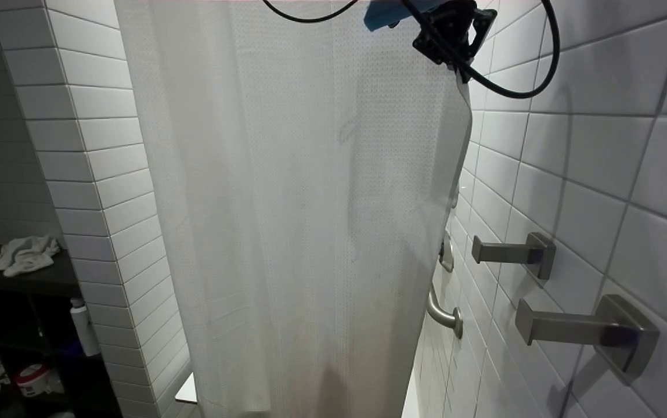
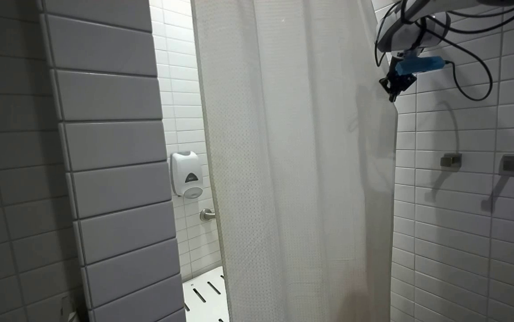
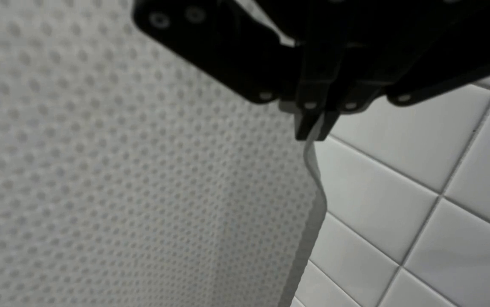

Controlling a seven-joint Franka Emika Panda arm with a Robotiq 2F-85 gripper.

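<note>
A white, dimple-textured shower curtain (image 1: 298, 191) hangs across the stall opening; it also shows in an exterior view (image 2: 292, 156) and fills the left of the wrist view (image 3: 142, 192). My black gripper (image 1: 463, 75) is at the curtain's right side edge, high up beside the tiled wall, and it also shows in an exterior view (image 2: 392, 97). In the wrist view the gripper's fingertips (image 3: 313, 132) are closed together with the curtain's hem pinched between them. The hem bends just below the fingers and hangs down. The curtain's top is out of view.
A white tiled wall (image 1: 577, 151) stands close beside the gripper, with two metal hooks (image 1: 507, 252) (image 1: 588, 328) and a grab bar (image 1: 443, 313). A soap dispenser (image 2: 187, 174) and slotted white seat (image 2: 203, 290) show past the curtain. A dark shelf (image 1: 20, 284) holds cloths.
</note>
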